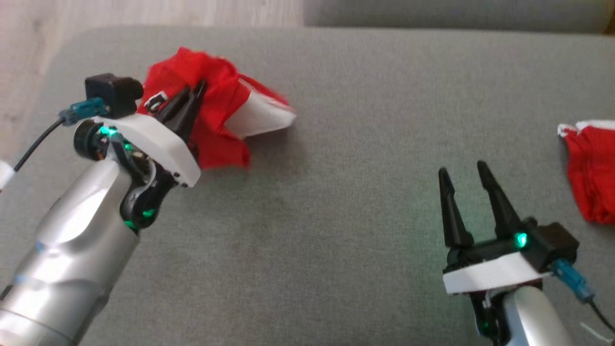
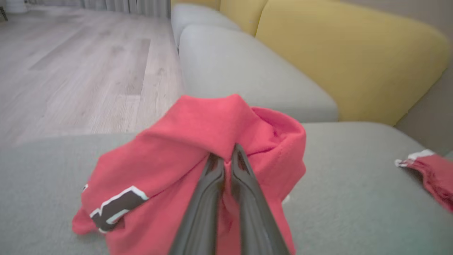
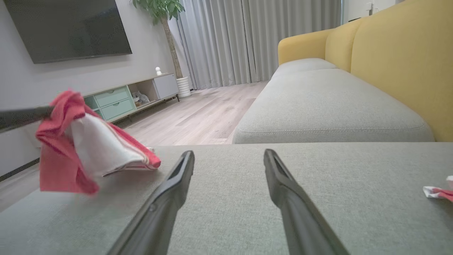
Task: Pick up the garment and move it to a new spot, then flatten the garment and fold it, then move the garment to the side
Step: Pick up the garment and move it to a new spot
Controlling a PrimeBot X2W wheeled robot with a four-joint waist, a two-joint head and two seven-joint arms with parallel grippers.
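Grey sofa cushion (image 1: 336,230) is serving as the work surface. On its far left part, near the rounded corner, the garment (image 1: 218,120) is sitting in a bunched heap: red cloth, a white inner panel, a dark patch edged in white. Into the top of that heap the left gripper (image 1: 192,93) is biting. Its two dark fingers are pressing almost together, with a ridge of red fabric caught between the tips, so the jaws are clamping on the garment itself. Cloth is draping down on both sides of the fingers. In the right wrist view the pinched ridge is sitting higher than the rest, while the white panel's edge is touching the cushion; whether any more of the bundle is resting there I cannot tell. Well apart to the right, the right gripper (image 1: 463,173) is hovering over bare cushion, jaws spread wide and holding nothing. Near it, at the right margin of the head view, a second red cloth (image 1: 591,168) with white trim is lying on the cushion. Behind, a yellow backrest (image 2: 354,63) and pale wood floor (image 2: 88,71) are showing.
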